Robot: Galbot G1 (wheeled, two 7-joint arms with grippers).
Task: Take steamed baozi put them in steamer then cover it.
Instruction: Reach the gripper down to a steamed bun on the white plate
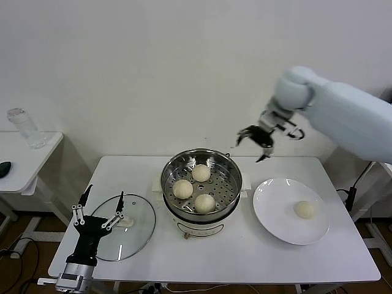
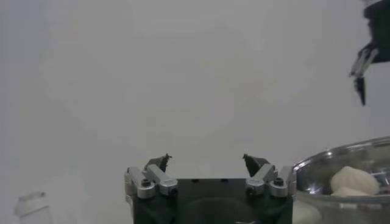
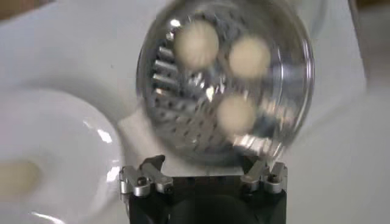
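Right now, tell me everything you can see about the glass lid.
The glass lid is round and clear, with a metal rim and a white oblong handle at its centre. It lies flat on the white table, off the steamer and to its left, near the table's front edge. The left gripper hovers over its left part, jaws open, not gripping it.

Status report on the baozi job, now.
Right gripper open, empty, above steamer. Left gripper open, over cover on table. Three baozi in steamer, one baozi on plate. Nothing in the way.
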